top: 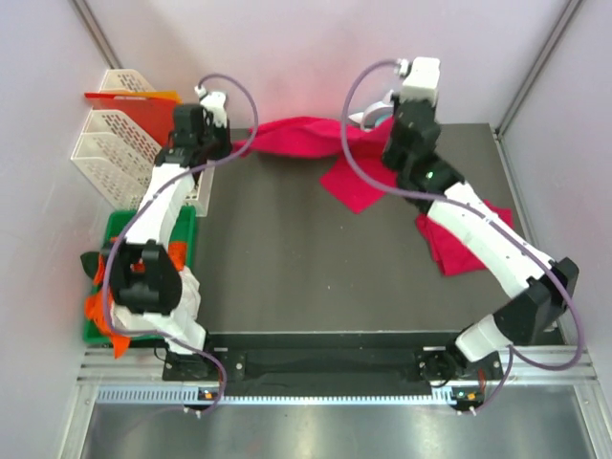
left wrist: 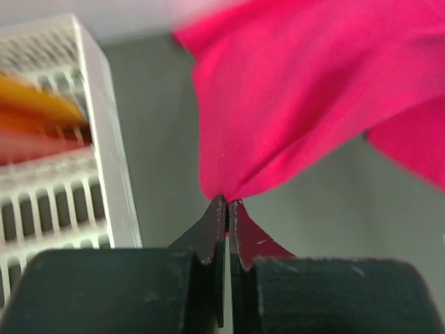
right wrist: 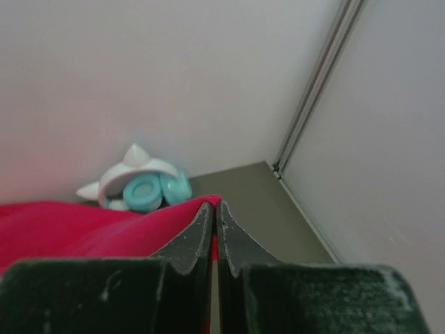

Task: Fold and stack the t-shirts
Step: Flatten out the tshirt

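Here the t-shirt (top: 296, 134) spans between left fingers (left wrist: 220, 210) and right fingers (right wrist: 208, 211), both clenched on it.

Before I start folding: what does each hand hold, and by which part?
One t-shirt, strung between them: left hand pinches a bunched edge at one end, right hand the opposite edge. Hem or shoulder cannot be told.

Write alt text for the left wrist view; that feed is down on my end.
The left pincer is shut on a bunched fold of a crimson-pink t-shirt, whose cloth fans up and to the right from the grip. At left, a white slotted file rack holds blurred orange sheets, with grey tabletop between rack and shirt.
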`<move>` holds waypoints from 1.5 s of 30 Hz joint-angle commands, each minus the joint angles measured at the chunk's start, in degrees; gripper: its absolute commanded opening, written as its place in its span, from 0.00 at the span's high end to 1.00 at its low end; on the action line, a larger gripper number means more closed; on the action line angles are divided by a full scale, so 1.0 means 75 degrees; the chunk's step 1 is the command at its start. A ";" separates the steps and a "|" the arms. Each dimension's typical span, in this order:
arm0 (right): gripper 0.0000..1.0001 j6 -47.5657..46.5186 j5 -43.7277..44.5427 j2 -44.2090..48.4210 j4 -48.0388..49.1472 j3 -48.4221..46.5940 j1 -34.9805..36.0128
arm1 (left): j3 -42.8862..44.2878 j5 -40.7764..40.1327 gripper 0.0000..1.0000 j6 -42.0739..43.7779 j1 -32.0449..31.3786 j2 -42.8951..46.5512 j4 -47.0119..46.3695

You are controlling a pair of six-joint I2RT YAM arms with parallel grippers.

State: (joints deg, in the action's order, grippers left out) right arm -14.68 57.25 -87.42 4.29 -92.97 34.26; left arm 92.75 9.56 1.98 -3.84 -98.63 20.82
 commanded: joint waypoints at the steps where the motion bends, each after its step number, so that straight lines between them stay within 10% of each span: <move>1: 1.00 0.0760 0.0932 0.1072 0.0249 0.1387 0.1089 | -0.1009 0.0658 1.00 0.0731 0.0019 0.2285 0.0245; 10: 1.00 0.4860 0.1436 0.1976 -0.3206 0.3546 0.2321 | -0.2639 0.1232 1.00 0.2138 0.0008 0.3998 0.2705; 35: 1.00 1.4563 0.0417 0.0768 -1.1515 0.3443 0.5380 | -0.3823 0.1620 1.00 0.5466 -0.0028 0.4490 0.7595; 45: 1.00 1.6428 0.0113 0.3123 -1.1776 0.4858 0.5662 | -0.4350 0.1058 1.00 0.5234 -0.0028 0.4643 0.7493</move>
State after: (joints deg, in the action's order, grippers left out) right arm 98.26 58.46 -70.17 -75.11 -60.40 75.96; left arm 61.98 19.57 42.11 -3.90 -65.45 74.70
